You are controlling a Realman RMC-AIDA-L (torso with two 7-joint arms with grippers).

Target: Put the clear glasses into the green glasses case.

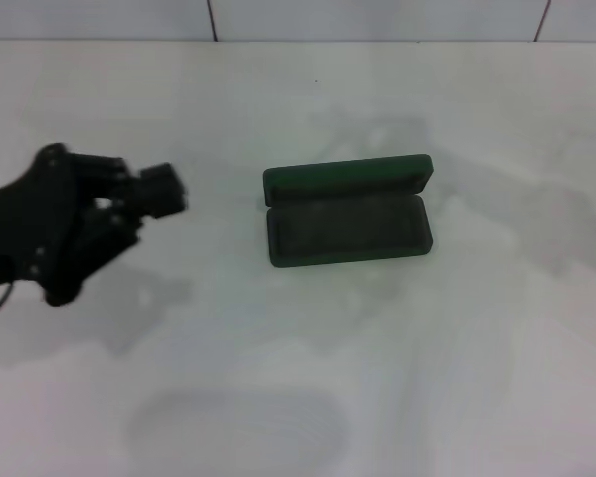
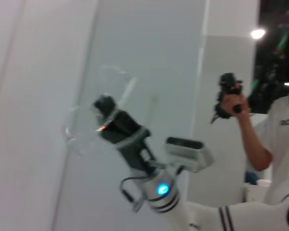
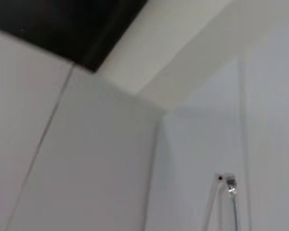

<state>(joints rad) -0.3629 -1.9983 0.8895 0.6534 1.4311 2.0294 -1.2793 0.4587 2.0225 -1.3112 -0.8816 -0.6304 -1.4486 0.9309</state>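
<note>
The green glasses case (image 1: pixel 348 211) lies open mid-table, the left gripper (image 1: pixel 129 204) hovers at its nine o'clock, and the right gripper (image 2: pixel 106 109) is clamped on the clear glasses (image 2: pixel 76 137), held aloft.

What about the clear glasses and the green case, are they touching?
Apart. In the left wrist view the right claw holds the clear glasses up in the air; in the head view the green case lies open on the table.
</note>
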